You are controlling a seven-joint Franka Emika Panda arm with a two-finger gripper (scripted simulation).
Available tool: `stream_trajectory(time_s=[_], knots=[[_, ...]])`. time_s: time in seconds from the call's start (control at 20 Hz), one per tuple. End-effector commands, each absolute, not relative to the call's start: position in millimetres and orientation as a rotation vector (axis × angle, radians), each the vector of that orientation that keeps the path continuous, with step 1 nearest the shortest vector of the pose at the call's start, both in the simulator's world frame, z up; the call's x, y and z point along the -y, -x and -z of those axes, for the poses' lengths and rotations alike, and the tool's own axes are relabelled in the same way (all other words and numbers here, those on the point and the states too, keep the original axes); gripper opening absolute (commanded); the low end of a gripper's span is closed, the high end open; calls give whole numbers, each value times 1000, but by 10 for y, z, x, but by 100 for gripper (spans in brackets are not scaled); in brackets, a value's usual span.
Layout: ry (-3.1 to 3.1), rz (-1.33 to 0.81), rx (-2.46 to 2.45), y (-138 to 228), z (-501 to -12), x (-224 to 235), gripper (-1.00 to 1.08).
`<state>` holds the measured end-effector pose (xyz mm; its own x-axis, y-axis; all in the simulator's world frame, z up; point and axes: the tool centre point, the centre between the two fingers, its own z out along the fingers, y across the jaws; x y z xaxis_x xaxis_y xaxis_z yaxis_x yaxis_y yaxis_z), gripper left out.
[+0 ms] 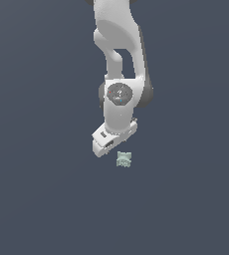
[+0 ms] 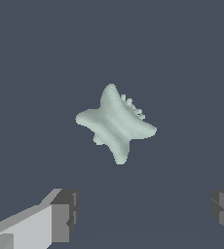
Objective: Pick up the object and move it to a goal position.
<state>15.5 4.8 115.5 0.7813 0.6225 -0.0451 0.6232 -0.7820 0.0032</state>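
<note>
Hovering with fingers spread wide, the tool (image 2: 143, 214) sits just above the object (image 2: 116, 123), which lies on the worktop (image 1: 37, 199); centring before descending should give a clean pinch.

A bare simulated scene rather than any real room: a flat, uniform slate-blue ground (image 1: 37, 199) fills both views with no walls or furniture, and the smooth white arm (image 1: 117, 50) and pale green block (image 1: 123, 159) are plainly rendered, with untextured surfaces.
</note>
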Motion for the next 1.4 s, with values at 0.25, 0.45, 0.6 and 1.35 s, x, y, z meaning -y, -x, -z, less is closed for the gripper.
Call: stream_trajectory(time_s=[0.25,0.45,0.6,1.35], knots=[[-2817,52,-1362,-226,-1079,-163,100],[-2734,43,-1530,-262,-1040,-225,100],[-2664,36,-1653,-290,-1013,-272,100],[-2386,3,-2043,-382,-927,-433,100]])
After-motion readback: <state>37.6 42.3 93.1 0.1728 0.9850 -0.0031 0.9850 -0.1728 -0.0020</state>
